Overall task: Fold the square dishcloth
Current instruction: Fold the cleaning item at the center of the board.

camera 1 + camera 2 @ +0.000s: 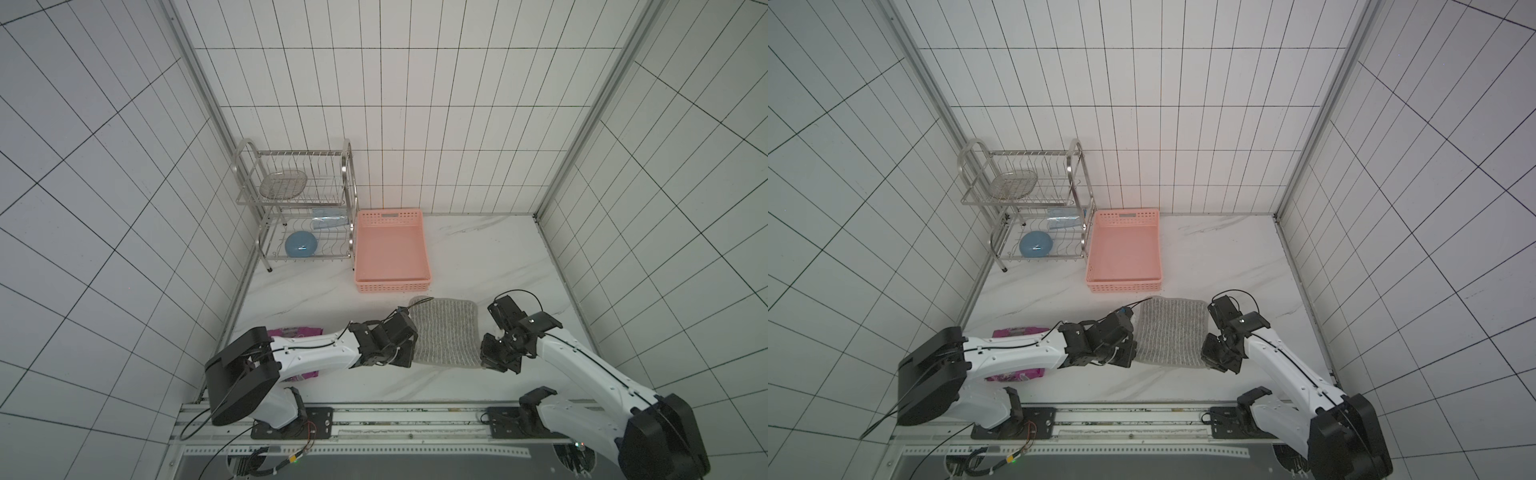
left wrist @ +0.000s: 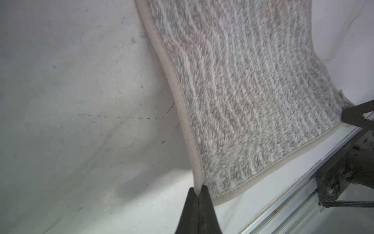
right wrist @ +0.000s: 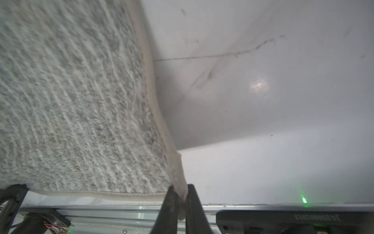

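The square dishcloth [image 1: 446, 330] is laid out on the marble surface [image 1: 490, 257], near the front wall of the pink basket [image 1: 390, 249]. Its hem at the near left corner is pinched in the closed left gripper [image 2: 199, 192]. The hem at the near right corner is clamped between the jaws of the right gripper [image 3: 181, 194].

Place: mock kitchen inside a robot lab | Signs: white tiled walls [image 1: 374, 124], marble-look counter [image 1: 478, 257], metal dish rack [image 1: 299, 153], robot arms [image 1: 316, 351] bolted to aluminium rail [image 1: 374, 420]
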